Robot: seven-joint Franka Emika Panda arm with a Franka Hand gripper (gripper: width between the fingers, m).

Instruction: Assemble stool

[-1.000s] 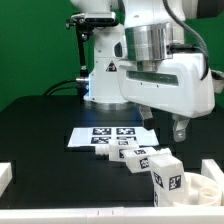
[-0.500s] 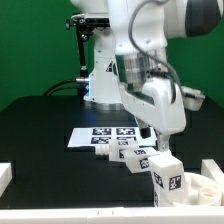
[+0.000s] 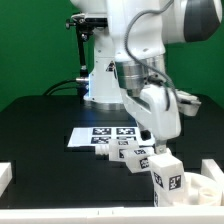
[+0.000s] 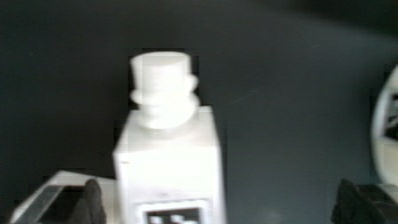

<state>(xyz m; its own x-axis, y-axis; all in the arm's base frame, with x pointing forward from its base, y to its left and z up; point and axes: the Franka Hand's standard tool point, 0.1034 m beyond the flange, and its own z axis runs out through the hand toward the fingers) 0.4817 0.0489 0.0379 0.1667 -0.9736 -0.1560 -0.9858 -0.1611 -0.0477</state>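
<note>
Our arm [image 3: 148,95] has swung over the chunky white plastic stool leg [image 4: 169,150]. Our fingers [image 4: 68,200] stand apart on either side of it; grasping seems next.

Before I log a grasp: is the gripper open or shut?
Open: gripper fingers stand wide apart, flanking the leg.

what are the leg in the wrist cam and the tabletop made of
Leg: likely white plastic, smooth matte, with a screw-threaded peg on its end. Tabletop: black and dull, no glare; perhaps cloth or a matte sheet, unclear which.
</note>
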